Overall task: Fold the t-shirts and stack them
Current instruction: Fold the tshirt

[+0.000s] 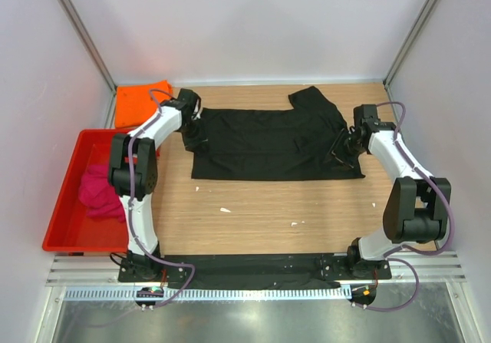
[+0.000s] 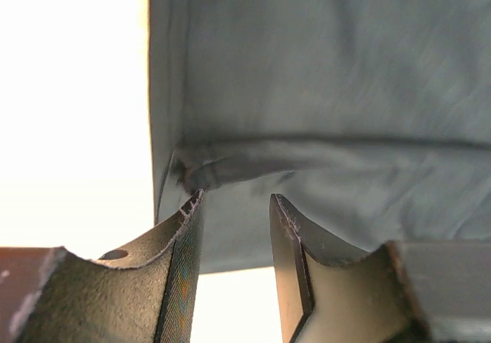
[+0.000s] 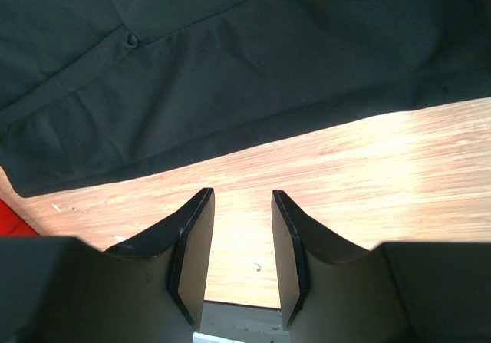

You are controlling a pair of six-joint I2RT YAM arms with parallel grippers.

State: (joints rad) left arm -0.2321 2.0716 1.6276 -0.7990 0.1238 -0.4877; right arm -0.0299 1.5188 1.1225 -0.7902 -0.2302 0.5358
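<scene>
A black t-shirt (image 1: 276, 143) lies spread flat across the middle of the table, one sleeve reaching toward the back right. My left gripper (image 1: 190, 133) is at its left edge. In the left wrist view that gripper (image 2: 235, 201) is open, the black cloth (image 2: 322, 90) lying just past the tips and nothing pinched between them. My right gripper (image 1: 342, 148) is at the shirt's right edge. It stands open (image 3: 242, 195) over bare wood, the black cloth (image 3: 230, 67) beyond its tips. An orange t-shirt (image 1: 142, 101) lies at the back left. A magenta t-shirt (image 1: 97, 192) is bunched in the tray.
A red plastic tray (image 1: 65, 197) stands along the left side of the table. Two small white scraps (image 1: 225, 209) (image 1: 294, 223) lie on the wood in front of the black shirt. White walls enclose the table on three sides.
</scene>
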